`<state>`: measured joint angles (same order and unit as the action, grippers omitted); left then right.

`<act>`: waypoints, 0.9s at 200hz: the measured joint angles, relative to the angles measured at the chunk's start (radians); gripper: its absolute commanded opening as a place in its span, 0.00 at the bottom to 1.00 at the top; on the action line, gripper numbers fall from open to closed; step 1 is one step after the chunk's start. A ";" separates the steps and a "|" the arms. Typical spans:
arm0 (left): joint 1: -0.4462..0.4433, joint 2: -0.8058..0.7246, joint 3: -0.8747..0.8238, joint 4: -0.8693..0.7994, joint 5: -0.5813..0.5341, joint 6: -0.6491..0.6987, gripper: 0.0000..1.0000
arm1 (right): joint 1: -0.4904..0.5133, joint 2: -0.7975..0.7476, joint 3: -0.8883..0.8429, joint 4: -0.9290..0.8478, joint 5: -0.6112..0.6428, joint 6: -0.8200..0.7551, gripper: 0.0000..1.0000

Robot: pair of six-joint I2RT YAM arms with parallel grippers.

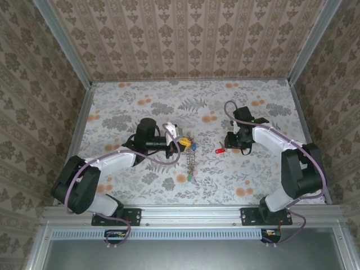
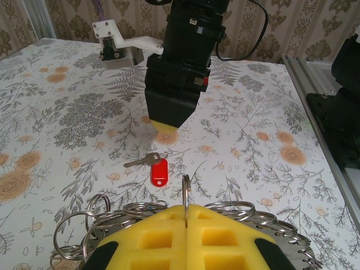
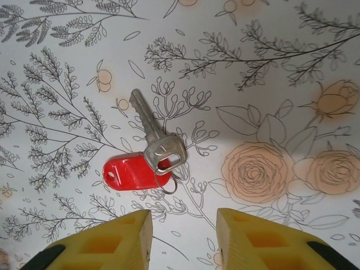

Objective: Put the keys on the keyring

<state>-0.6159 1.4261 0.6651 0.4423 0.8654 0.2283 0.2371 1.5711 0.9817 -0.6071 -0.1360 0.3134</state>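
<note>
The keyring point(image 1: 190, 158) is held up above the flowered table point(image 1: 129, 101), near the middle, as a long bunch of metal rings and keys that runs toward the arm bases. At its near end there is a small green tag point(image 1: 191, 179).

The left gripper point(image 1: 179, 142) is at the far end of the keyring, on its left side. In the left wrist view its yellow fingers point(image 2: 152, 236) are pressed together, and one thin ring of the keyring point(image 2: 185, 191) stands upright, clamped between them. More rings spread out flat just beside the fingers on both sides.

To the right of the keyring, a little apart from it, one key point(image 1: 220, 150) lies flat on the table. Its red tag point(image 3: 132, 173) is joined to the head of the key point(image 3: 160, 151) by a small wire loop, and the blade points away from the tag.

The right gripper point(image 1: 230, 143) is just beyond this key, on the side away from the keyring. Its two yellow fingers point(image 3: 112, 242) stand apart with only bare table between them, and they do not touch the key. From the left wrist view the right gripper point(image 2: 167, 126) points down at the table, just behind the key.
</note>
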 measured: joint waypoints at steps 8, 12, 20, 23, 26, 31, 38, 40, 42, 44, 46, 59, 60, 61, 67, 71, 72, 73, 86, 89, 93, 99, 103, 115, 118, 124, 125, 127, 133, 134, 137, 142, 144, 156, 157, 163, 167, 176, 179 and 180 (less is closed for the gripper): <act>0.000 0.000 0.000 0.000 0.000 0.000 0.00 | 0.006 0.013 0.000 0.004 -0.001 0.000 0.37; 0.000 0.000 0.000 0.000 0.000 0.000 0.00 | 0.011 0.020 0.000 0.005 -0.002 -0.001 0.37; 0.000 0.000 0.000 0.000 0.000 0.000 0.00 | 0.018 0.032 0.000 0.006 -0.002 -0.003 0.37; 0.000 0.000 0.000 0.000 0.000 0.000 0.00 | 0.021 0.039 0.000 0.006 -0.002 -0.003 0.37; 0.000 0.000 0.000 0.000 0.000 0.000 0.00 | 0.023 0.042 0.000 0.006 -0.002 -0.003 0.37; 0.000 0.000 0.000 0.000 0.000 0.000 0.00 | 0.026 0.051 0.000 0.007 -0.002 -0.007 0.37; 0.000 0.000 0.000 0.000 0.000 0.000 0.00 | 0.030 0.063 0.001 0.006 -0.001 -0.012 0.37; 0.000 0.000 0.000 0.000 0.000 0.000 0.00 | 0.031 0.067 0.001 0.006 0.000 -0.014 0.37; 0.000 0.000 0.000 0.000 0.000 0.000 0.00 | 0.032 0.070 0.001 0.006 0.001 -0.015 0.37; 0.000 0.000 0.000 0.000 0.000 0.000 0.00 | 0.033 0.075 0.002 0.006 0.001 -0.018 0.37; 0.000 0.000 0.000 0.000 0.000 0.000 0.00 | 0.034 0.079 0.003 0.005 0.001 -0.020 0.37; 0.000 0.000 0.000 0.000 0.000 0.000 0.00 | 0.039 0.101 0.009 0.005 0.005 -0.029 0.37; 0.000 0.000 0.000 0.000 0.000 0.000 0.00 | 0.039 0.102 0.009 0.005 0.006 -0.030 0.37; 0.000 0.000 0.000 0.000 0.000 0.000 0.00 | 0.040 0.103 0.010 0.005 0.006 -0.030 0.37; 0.000 0.000 0.000 0.000 0.000 0.000 0.00 | 0.042 0.109 0.012 0.005 0.010 -0.033 0.36; 0.000 0.000 0.000 0.000 0.000 0.000 0.00 | 0.043 0.111 0.014 0.005 0.013 -0.036 0.36; 0.000 0.000 0.000 0.000 0.001 0.000 0.00 | 0.043 0.111 0.014 0.005 0.014 -0.037 0.36; 0.000 0.000 0.000 0.000 0.001 0.000 0.00 | 0.043 0.112 0.014 0.005 0.014 -0.037 0.36; 0.000 0.000 0.000 0.000 0.000 0.000 0.00 | 0.043 0.114 0.020 0.005 0.021 -0.048 0.35; 0.000 0.000 0.000 0.000 0.001 0.000 0.00 | 0.043 0.115 0.022 0.005 0.023 -0.050 0.35; 0.000 0.000 0.000 0.000 0.000 0.000 0.00 | 0.043 0.117 0.025 0.005 0.024 -0.052 0.33; 0.000 0.000 0.000 0.000 0.001 0.000 0.00 | 0.043 0.120 0.031 0.005 0.026 -0.055 0.32; 0.000 0.000 0.000 0.000 0.001 0.000 0.00 | 0.043 0.124 0.034 0.005 0.027 -0.058 0.31; 0.000 0.000 0.000 0.000 0.001 0.000 0.00 | 0.043 0.134 0.043 0.005 0.029 -0.065 0.28; 0.000 0.000 0.000 0.000 0.001 0.000 0.00 | 0.043 0.137 0.044 0.005 0.029 -0.068 0.27; 0.000 0.000 0.000 0.000 0.001 0.000 0.00 | 0.044 0.143 0.046 0.006 0.031 -0.073 0.26; 0.000 0.000 0.000 0.000 0.001 0.000 0.00 | 0.044 0.143 0.047 0.006 0.031 -0.073 0.26; 0.000 0.000 0.000 0.000 0.001 0.000 0.00 | 0.044 0.145 0.047 0.006 0.032 -0.072 0.25; -0.001 0.000 0.000 0.000 0.001 0.000 0.00 | 0.045 0.148 0.047 0.005 0.032 -0.074 0.25; -0.001 0.000 0.000 0.000 0.001 0.000 0.00 | 0.045 0.149 0.047 0.005 0.032 -0.076 0.24; -0.001 0.000 0.000 0.000 0.001 0.000 0.00 | 0.045 0.150 0.047 0.005 0.032 -0.077 0.24; -0.002 0.000 0.000 0.000 0.001 0.000 0.00 | 0.045 0.151 0.047 0.005 0.032 -0.077 0.23; -0.002 0.000 0.000 0.000 0.001 0.000 0.00 | 0.045 0.151 0.047 0.005 0.032 -0.079 0.22; -0.005 0.000 0.000 0.000 0.001 0.000 0.00 | 0.047 0.151 0.047 0.005 0.032 -0.080 0.20; -0.006 0.000 0.000 0.000 0.001 0.000 0.00 | 0.047 0.151 0.048 0.005 0.032 -0.081 0.20; -0.006 0.000 0.000 0.000 0.001 0.000 0.00 | 0.048 0.151 0.048 0.005 0.033 -0.083 0.19; -0.006 0.000 0.000 0.000 0.001 0.000 0.00 | 0.048 0.151 0.048 0.005 0.033 -0.083 0.19; -0.006 0.000 0.000 0.000 0.001 0.000 0.00 | 0.049 0.151 0.048 0.005 0.035 -0.083 0.18; -0.006 0.000 0.000 0.000 0.001 0.000 0.00 | 0.049 0.151 0.048 0.005 0.035 -0.084 0.17; -0.006 0.000 0.000 0.000 0.001 0.000 0.00 | 0.049 0.151 0.048 0.005 0.035 -0.084 0.17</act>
<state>-0.6216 1.4261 0.6651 0.4423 0.8661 0.2283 0.2863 1.7226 1.0302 -0.6022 -0.1009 0.2298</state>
